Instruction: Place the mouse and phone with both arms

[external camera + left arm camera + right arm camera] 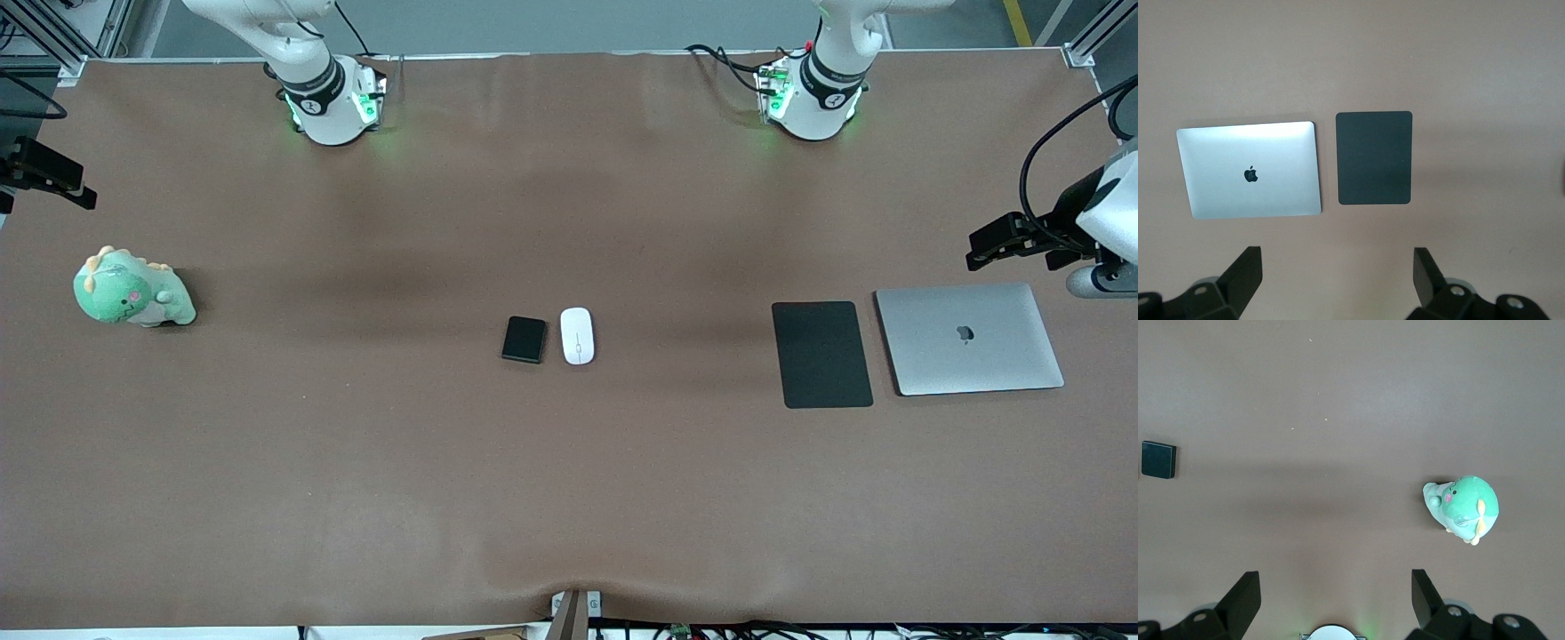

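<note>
The phone (524, 339) lies just beside the mouse (577, 335) mid-worktop; left claw (1337, 280) and right claw (1335, 600) wait high, both fingers apart, holding nothing

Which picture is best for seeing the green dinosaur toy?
The right wrist view shows the green dinosaur plush best: it is large there, with its pink cheek and orange spikes plain. The front view shows it small, at the right arm's end of the table. The left wrist view does not show it.
</note>
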